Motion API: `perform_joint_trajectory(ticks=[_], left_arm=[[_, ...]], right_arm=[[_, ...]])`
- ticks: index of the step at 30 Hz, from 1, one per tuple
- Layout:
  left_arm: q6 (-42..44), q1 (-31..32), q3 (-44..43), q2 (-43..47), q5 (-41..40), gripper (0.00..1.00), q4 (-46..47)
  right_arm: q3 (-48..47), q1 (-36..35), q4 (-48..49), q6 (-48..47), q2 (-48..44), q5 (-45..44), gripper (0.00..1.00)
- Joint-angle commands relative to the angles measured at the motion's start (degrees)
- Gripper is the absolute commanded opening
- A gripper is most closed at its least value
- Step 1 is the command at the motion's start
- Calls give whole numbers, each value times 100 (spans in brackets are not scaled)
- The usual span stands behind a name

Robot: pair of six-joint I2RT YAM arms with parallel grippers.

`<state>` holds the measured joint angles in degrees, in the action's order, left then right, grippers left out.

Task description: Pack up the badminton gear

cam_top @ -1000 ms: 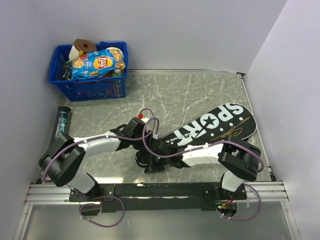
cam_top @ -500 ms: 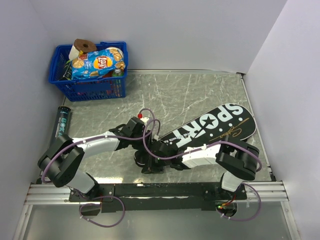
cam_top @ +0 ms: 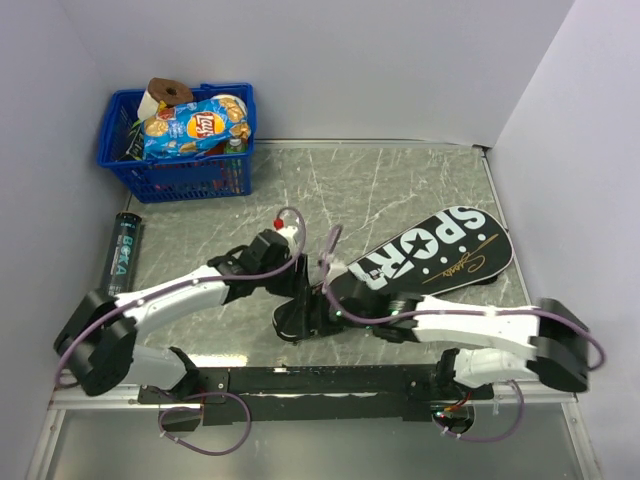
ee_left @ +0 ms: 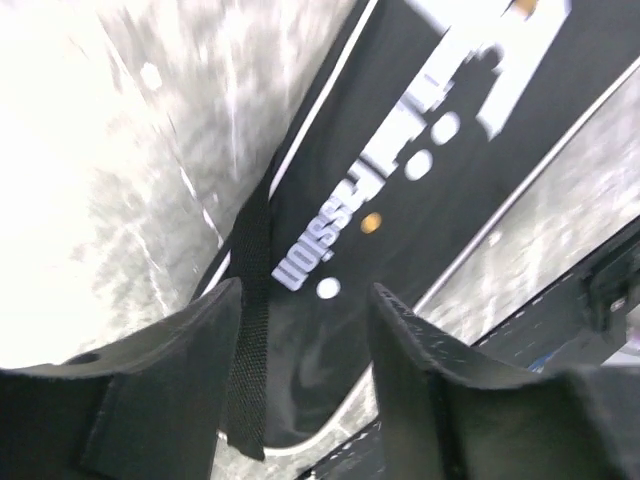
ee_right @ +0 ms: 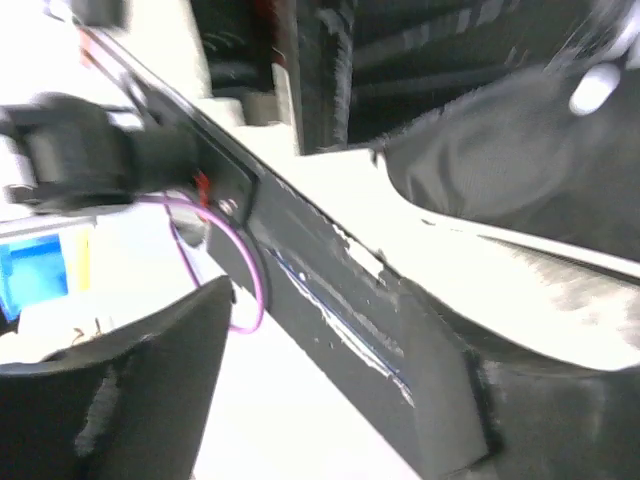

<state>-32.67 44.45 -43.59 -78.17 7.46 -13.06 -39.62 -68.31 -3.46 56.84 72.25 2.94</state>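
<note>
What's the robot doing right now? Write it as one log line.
left gripper: open over strap of cover | right gripper: open, empty | tube: lying on table, untouched

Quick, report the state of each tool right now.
Left tool: open; the strap of the cover runs through the gap, not clamped.
Right tool: open, holding nothing.

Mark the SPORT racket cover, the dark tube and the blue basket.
racket cover [cam_top: 428,252], top external view, on the white SPORT lettering.
dark tube [cam_top: 123,250], top external view, middle of its body.
blue basket [cam_top: 188,178], top external view, on its front wall.
</note>
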Motion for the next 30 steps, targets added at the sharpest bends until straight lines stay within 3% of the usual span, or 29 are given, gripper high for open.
perform_joint_trajectory(ticks=[1, 2, 9, 14, 21, 30], left_arm=[[-3, -32, -658, 705, -657, 66, -363], [23, -50, -816, 785, -867, 70, -442], [313, -261, -1520, 1242, -1755, 97, -952], [462, -287, -1889, 1401, -2424, 96, -1006], [770, -305, -1968, 1761, -3321, 97, -882], [832, -331, -2232, 1806, -3814, 96, -1074]], right_arm=[[-721, 265, -1705, -963, -922, -1066, 88], [-819, 370, -1919, -1190, -1001, -1250, 100], [-1364, 1879, -2905, -2264, -1414, -1156, 100], [-1601, 2787, -2949, -3238, -1521, -1295, 100], [-2252, 2894, -3082, -3925, -1011, -2245, 100], [-1937, 3183, -2642, -3970, -1221, -1754, 100]])
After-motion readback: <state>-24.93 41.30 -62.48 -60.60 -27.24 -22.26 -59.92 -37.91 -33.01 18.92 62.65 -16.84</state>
